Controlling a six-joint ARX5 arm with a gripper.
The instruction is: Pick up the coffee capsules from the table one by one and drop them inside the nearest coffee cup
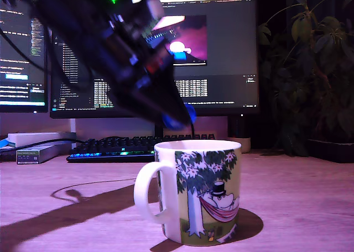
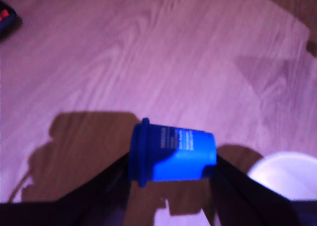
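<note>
Blue capsule (image 2: 171,154) pinched in the gripper (image 2: 171,171), seemingly above the mug (image 1: 199,191).

Bright blue capsule (image 2: 171,154) w/ white print; white mug (image 1: 193,194) w/ green tree, pink striped hammock; pink-purple wood-grain table (image 2: 163,52)

Dim pink-purple cast, monitor (image 1: 166,47) glow, hard shadows on table (image 2: 148,52), wrist view softly blurred

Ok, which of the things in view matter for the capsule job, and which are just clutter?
Job:
- bright blue flanged coffee capsule, held in the black gripper
- white ceramic mug with tree print
- light wood-grain table

Clutter:
- black backlit keyboard
- lit computer monitors
- dark leafy potted plant
- small boxes
</note>
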